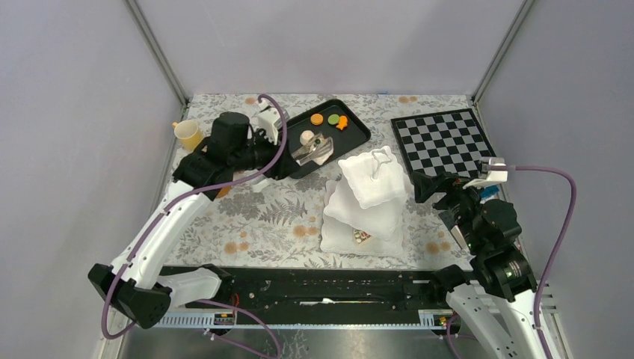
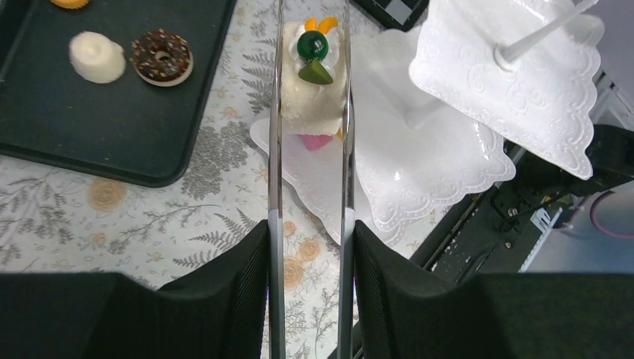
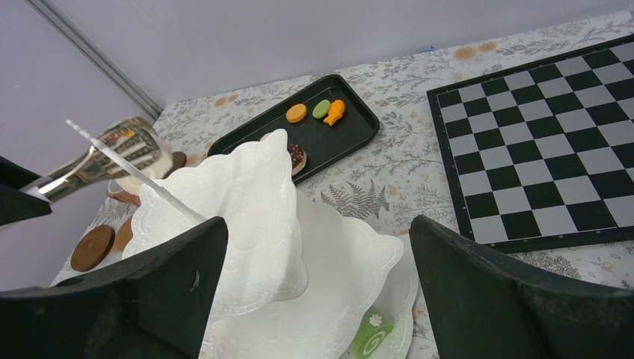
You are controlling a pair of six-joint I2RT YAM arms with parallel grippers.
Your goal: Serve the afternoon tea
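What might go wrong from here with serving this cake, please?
The cake is pinched only between the tongs in the left pincer; it may slip out. The stand has overhanging upper tiers the tongs could knock. The open right pincer sits close to the stand and might tip it.

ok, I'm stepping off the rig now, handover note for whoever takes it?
Left gripper: shut on silver tongs, which pinch a cream-topped cake, raised, not yet on the three-tier stand.
Right gripper: open, empty, beside the stand.
Done: green roll cake on the bottom tier.
Left: donut, small white cake, orange macaron, green macaron on the black tray; yellow cup and brown saucer at the table's left.
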